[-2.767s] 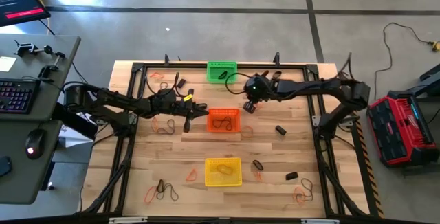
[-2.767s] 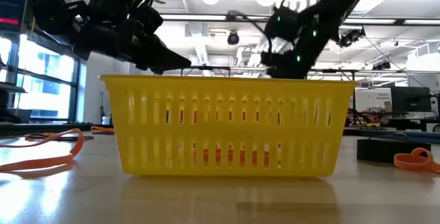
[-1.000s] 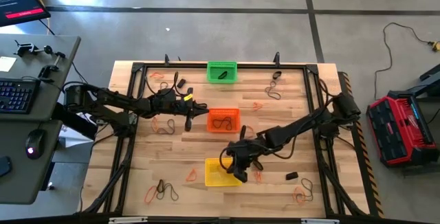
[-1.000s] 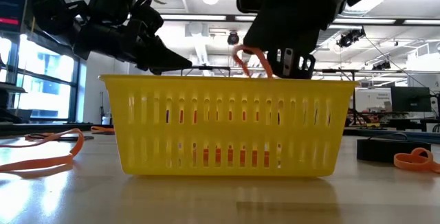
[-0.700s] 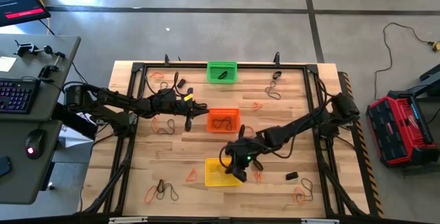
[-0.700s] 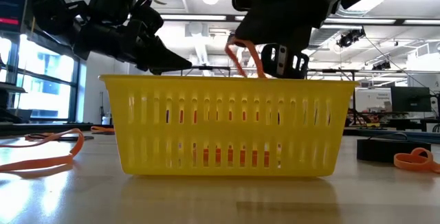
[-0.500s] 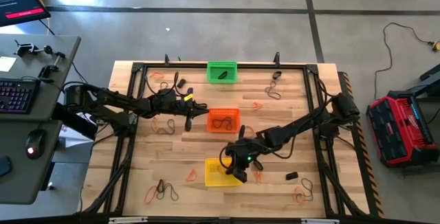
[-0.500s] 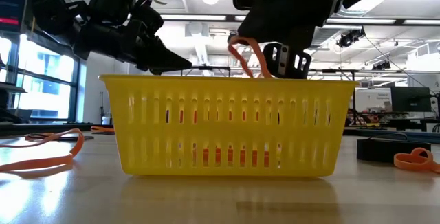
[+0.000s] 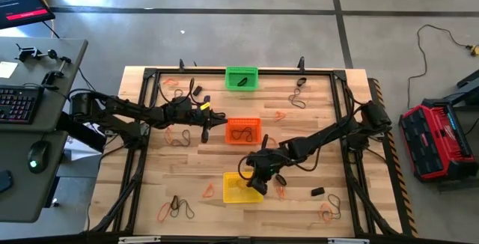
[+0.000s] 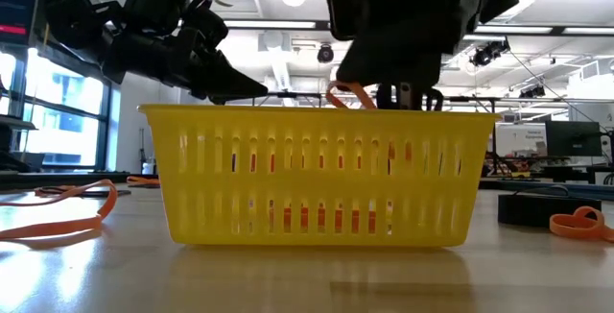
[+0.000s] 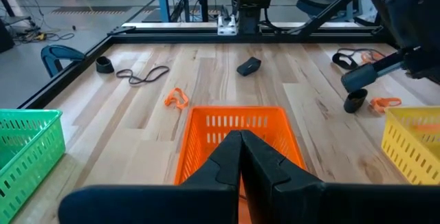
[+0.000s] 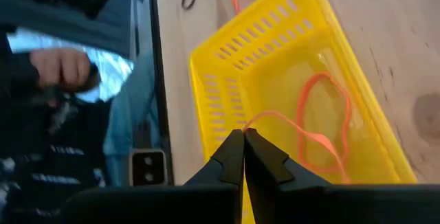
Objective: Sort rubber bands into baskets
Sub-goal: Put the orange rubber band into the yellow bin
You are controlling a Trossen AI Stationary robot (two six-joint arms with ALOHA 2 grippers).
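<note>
Orange rubber band [image 12: 323, 124], a thin loop, hangs from the pinched tips of the right gripper [image 12: 243, 136] down into the yellow basket [image 12: 227, 66]; in the low view the band [image 10: 351, 95] shows just above the basket's rim [image 10: 317, 111]. The right gripper [image 9: 257, 175] is over the yellow basket [image 9: 233, 191], its fingers clamped together on the band. The yellow basket stands near the table's front edge, the orange basket [image 9: 243, 131] at the middle and the green basket [image 9: 241, 77] at the back, all three in one line. The orange basket holds a dark loop, and the green basket holds a dark band. The left gripper [image 9: 218, 121] hangs just beside the orange basket's left wall, fingers pressed together with nothing between them; its wrist view looks past them into the orange basket [image 11: 234, 131]. More loose rubber bands [image 9: 176, 208], orange and dark, lie scattered over the wooden table [image 9: 314, 162]. To the left of the table stands a desk with a keyboard [image 9: 16, 103] and a mouse [image 9: 37, 156].
</note>
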